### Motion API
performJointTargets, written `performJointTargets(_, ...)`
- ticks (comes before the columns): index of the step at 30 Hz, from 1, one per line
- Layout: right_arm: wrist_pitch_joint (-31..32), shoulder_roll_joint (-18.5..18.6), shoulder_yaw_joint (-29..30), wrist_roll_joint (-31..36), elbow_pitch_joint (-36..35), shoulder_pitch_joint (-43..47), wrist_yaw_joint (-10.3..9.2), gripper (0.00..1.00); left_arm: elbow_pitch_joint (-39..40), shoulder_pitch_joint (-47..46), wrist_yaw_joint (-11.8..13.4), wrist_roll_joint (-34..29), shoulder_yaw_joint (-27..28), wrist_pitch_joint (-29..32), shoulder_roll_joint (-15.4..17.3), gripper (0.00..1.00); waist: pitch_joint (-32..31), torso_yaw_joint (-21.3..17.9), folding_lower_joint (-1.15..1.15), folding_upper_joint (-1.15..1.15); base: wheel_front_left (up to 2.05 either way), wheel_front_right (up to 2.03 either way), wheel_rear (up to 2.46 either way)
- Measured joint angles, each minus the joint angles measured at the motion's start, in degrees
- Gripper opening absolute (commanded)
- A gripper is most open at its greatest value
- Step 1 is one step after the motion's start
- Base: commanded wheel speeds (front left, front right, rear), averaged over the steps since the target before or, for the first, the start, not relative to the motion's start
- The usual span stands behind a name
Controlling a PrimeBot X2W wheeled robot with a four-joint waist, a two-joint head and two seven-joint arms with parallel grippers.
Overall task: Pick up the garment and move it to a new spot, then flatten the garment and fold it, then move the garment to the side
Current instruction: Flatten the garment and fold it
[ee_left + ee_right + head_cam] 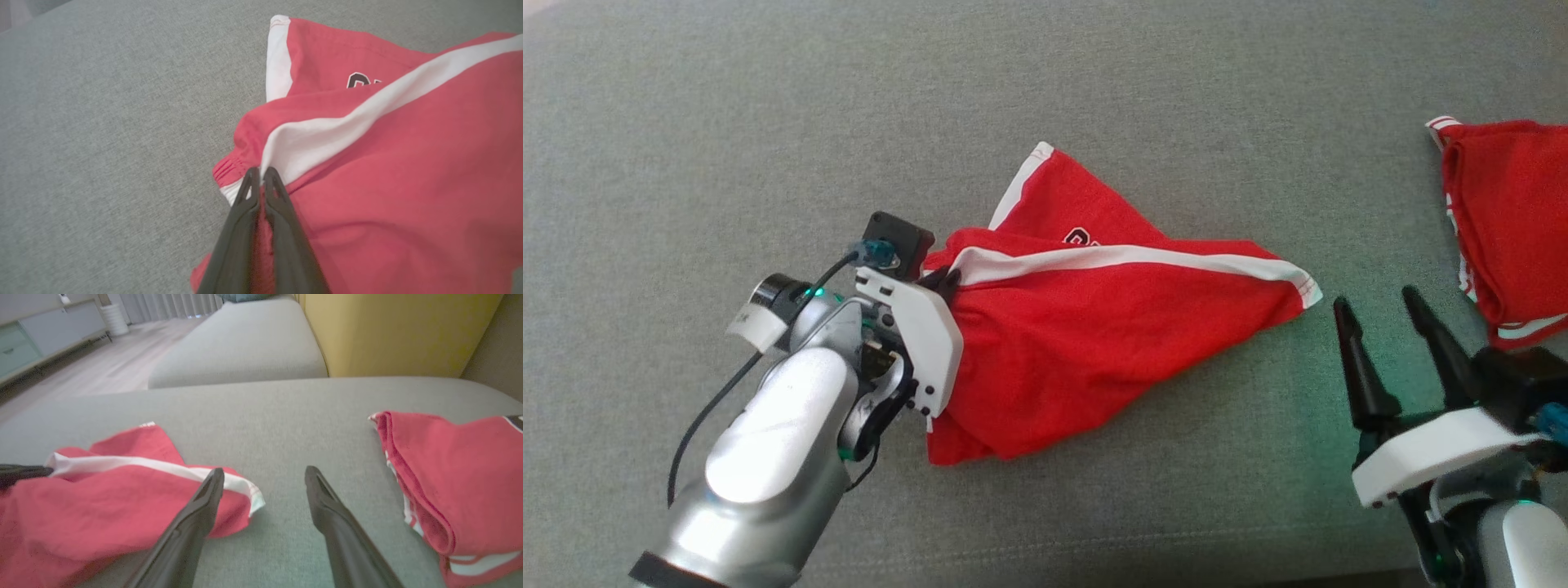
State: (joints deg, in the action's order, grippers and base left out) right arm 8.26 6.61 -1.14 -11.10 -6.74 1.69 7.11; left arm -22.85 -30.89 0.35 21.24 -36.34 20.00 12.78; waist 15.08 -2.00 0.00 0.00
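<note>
One grey sofa seat (pixel 768 122), two red garments, two grippers.
The garment (pixel 1078 327), red with white stripes, lies crumpled mid-seat; the second red garment (pixel 1515 212) lies to its right, cut off by the frame edge. The left gripper (pixel 258 173) is pinched tight on the garment's waistband end; the right gripper (pixel 1376 302) is spread wide between the two, holding nothing. The dark lettering (pixel 1082 238) is half hidden and unreadable.

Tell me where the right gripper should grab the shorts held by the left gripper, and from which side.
Grip the white-hemmed corner of the red shorts, coming from the robot's right. It points toward the open right gripper, opposite the waistband end pinched by the left gripper, so pulling there would likely spread the cloth.
</note>
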Motion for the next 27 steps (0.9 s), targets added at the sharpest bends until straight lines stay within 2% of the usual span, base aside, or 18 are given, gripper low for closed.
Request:
performJointTargets(6,2.43,3.19,-2.05,-1.62,5.84,-0.81,0.00,1.00,1.36,0.01,0.26,-0.41,-0.25,-0.45,0.01,0.00,0.66,0.70,0.00,0.00,0.00,0.00,0.00)
performJointTargets(14,2.87,5.59,-5.02,-3.44,13.29,-8.57,0.00,1.00,2.45,-0.02,1.03,-0.41,-0.46,-1.62,-0.01,0.00,2.15,1.95,0.00,0.00,0.00,0.00,0.00)
performJointTargets(15,3.05,5.80,-5.52,-3.67,14.27,-9.10,0.00,0.85,2.49,-0.02,1.15,-0.41,-0.46,-1.76,-0.01,0.00,2.24,2.04,0.00,0.00,0.00,0.00,0.00)
performJointTargets(16,3.22,6.01,-5.93,-3.97,15.15,-9.54,0.00,0.56,2.54,-0.02,1.19,-0.41,-0.46,-2.07,-0.01,0.00,2.31,2.11,0.00,0.00,0.00,0.00,0.00)
performJointTargets(17,3.34,6.25,-6.35,-4.27,15.88,-9.88,0.00,0.00,2.58,-0.02,1.19,-0.41,-0.46,-2.44,0.00,0.00,2.33,2.15,0.00,0.00,0.00,0.00,0.00)
performJointTargets(22,1.69,7.11,-7.23,-5.78,17.57,-12.10,0.00,0.00,3.87,0.03,1.79,-0.48,-0.27,-5.98,0.09,0.00,1.86,2.55,0.00,0.00,0.00,0.00,0.00)
performJointTargets(27,-1.14,8.61,-5.53,-6.04,14.02,-12.24,0.00,0.00,7.84,0.21,3.47,-1.10,0.30,-10.01,0.97,0.00,0.64,2.76,0.00,0.00,0.00,0.00,0.00)
